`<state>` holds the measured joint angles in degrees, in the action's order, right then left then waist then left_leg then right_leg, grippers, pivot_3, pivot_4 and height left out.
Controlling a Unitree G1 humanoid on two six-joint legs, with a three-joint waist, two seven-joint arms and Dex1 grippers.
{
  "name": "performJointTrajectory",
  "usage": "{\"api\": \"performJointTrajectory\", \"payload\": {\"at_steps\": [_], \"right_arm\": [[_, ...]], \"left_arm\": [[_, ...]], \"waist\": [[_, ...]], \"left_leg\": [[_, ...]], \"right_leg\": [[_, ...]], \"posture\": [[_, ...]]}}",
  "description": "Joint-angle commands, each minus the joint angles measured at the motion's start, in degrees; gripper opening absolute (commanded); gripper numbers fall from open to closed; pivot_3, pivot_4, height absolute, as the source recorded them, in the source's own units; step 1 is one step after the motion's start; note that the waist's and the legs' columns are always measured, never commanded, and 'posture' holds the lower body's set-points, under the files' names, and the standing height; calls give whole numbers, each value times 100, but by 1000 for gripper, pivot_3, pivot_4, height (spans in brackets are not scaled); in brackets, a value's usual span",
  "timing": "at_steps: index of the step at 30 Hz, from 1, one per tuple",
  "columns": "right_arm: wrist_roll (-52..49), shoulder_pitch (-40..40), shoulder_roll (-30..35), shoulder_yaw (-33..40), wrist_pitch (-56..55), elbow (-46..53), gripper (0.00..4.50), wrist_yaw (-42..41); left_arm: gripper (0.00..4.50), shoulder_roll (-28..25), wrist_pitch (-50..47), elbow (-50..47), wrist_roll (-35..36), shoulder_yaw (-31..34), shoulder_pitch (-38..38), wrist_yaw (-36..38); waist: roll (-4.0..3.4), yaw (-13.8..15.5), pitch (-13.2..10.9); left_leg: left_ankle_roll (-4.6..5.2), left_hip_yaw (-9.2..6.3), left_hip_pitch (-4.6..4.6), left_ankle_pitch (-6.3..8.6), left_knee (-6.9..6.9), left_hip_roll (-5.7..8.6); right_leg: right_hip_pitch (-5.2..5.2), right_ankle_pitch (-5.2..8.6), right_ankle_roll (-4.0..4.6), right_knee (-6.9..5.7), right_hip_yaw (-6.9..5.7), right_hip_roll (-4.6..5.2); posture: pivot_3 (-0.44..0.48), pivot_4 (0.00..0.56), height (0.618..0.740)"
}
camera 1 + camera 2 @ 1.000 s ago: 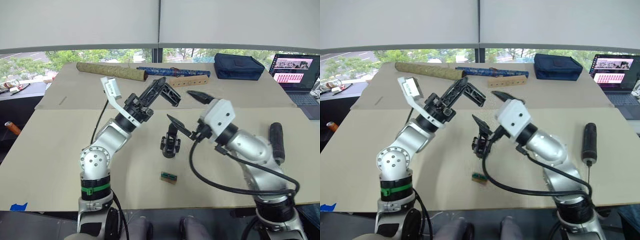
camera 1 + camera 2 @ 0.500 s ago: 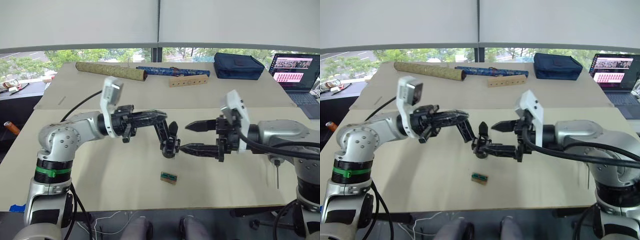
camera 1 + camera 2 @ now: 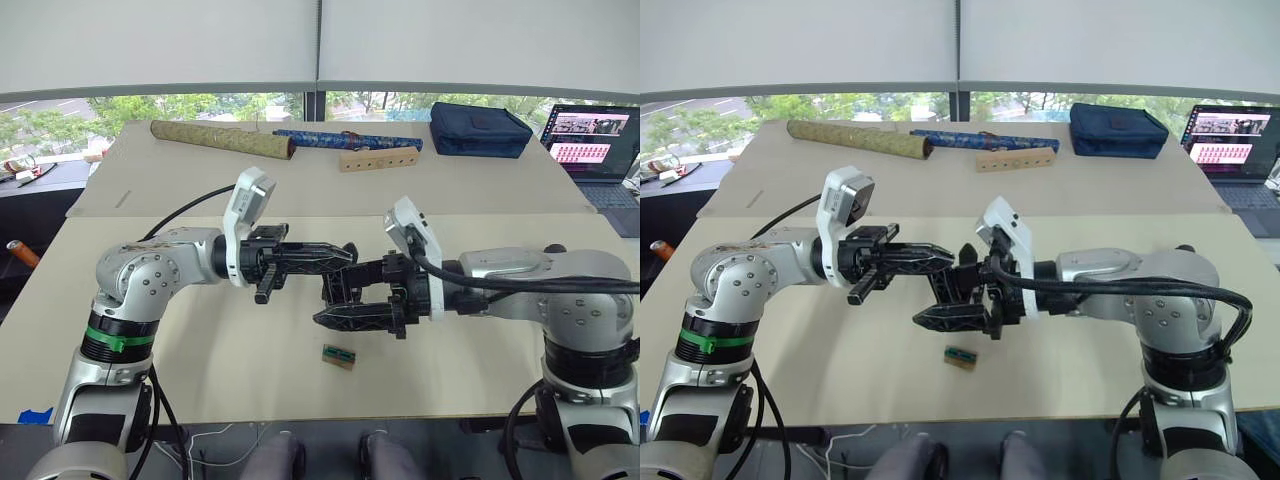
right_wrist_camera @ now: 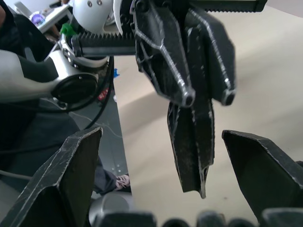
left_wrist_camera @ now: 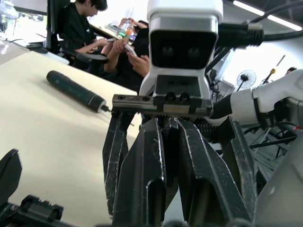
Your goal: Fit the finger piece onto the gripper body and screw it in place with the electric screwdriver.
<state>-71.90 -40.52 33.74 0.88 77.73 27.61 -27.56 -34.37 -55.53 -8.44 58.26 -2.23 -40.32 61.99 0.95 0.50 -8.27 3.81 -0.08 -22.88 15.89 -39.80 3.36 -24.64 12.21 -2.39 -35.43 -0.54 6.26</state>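
My left gripper clamps the finger piece above the surface, my released right gripper straddling it; the fitting step next needs the gripper body.

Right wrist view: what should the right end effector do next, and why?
Probably close gently on the finger piece. The right end effector is open with a finger each side of it, while the left end effector pinches its top.
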Motion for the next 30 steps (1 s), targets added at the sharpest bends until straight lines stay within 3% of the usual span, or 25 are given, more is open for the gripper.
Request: {"api": "performJointTrajectory", "payload": {"at_steps": [1, 11, 17, 22, 26, 27, 30], "right_arm": [[-325, -149, 37, 147, -22, 28, 3943, 92], [-412, -95, 45, 116, -208, 1, 515, 189], [-85, 28, 95, 42, -439, 97, 419, -45], [590, 270, 273, -87, -989, 225, 415, -549], [1086, 570, 404, -118, -1652, 312, 414, -1160], [1261, 665, 443, -121, -1887, 333, 414, -1340], [1761, 1026, 511, -41, -2675, 288, 413, -1889]], "left_arm": [[0, -24, 36, -207, -67, 38, 13, 87], [0, -79, 177, -362, -408, -26, 133, 225], [0, -20, 169, -382, -215, 228, 143, 254], [2306, -279, 289, -277, -311, 421, 144, 354], [4200, -573, 1480, -58, -971, 642, 389, 968], [4500, -761, 1894, 62, -1308, 581, 537, 1239], [4500, -1158, 2890, 597, -2083, 475, 1012, 1744]], "waist": [[0, -2, 0], [0, -6, 0], [0, -1, 0], [0, -4, 0], [0, -7, 0], [-1, -14, 0], [-2, -22, 0]], "left_leg": [[0, 0, 0, 0, 0, -1], [0, 1, 0, 0, 0, -1], [1, 0, 0, 0, -1, -2], [2, 2, 0, 0, -3, 0], [1, 3, 0, 0, -2, -1], [1, 3, 2, 0, -2, -1], [0, 11, 3, -1, -1, -1]], "right_leg": [[0, 0, 0, 0, 0, -1], [0, 0, 0, -2, -1, -3], [0, 0, 0, -4, -2, -5], [0, 0, -1, -6, -2, -8], [-1, 0, -1, -33, -2, -11], [-1, 0, -1, -33, -2, -11], [-3, 0, 0, -30, -1, -12]], "posture": [[0, 150, 740], [0, 150, 740], [0, 150, 740], [0, 150, 740], [0, 150, 740], [0, 150, 740], [0, 150, 740]]}}
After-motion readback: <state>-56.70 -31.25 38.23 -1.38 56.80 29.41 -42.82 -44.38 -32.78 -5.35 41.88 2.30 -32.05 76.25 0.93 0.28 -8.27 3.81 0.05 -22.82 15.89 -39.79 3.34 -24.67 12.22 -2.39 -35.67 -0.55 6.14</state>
